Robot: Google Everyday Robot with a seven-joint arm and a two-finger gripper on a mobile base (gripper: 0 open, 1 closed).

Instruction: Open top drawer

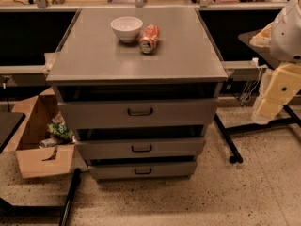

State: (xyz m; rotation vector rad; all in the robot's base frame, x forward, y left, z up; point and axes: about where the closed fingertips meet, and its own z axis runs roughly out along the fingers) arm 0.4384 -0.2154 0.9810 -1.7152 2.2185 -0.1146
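Note:
The top drawer (94,113) is the widest of three grey metal drawers in a cabinet, just under the cabinet's flat top (99,55). Its small dark loop handle (140,111) sits at the centre of its front. A dark gap shows above the front. My gripper (278,94), with cream-yellow fingers below a white arm housing (289,29), hangs at the right edge of the view. It is well to the right of the cabinet, higher than the top drawer, and touches nothing.
A white bowl (126,28) and a tipped orange can (149,38) lie on the cabinet top. The middle drawer (141,148) and the bottom drawer (142,170) sit below. An open cardboard box (40,159) with litter stands left. Black table legs (226,138) stand right.

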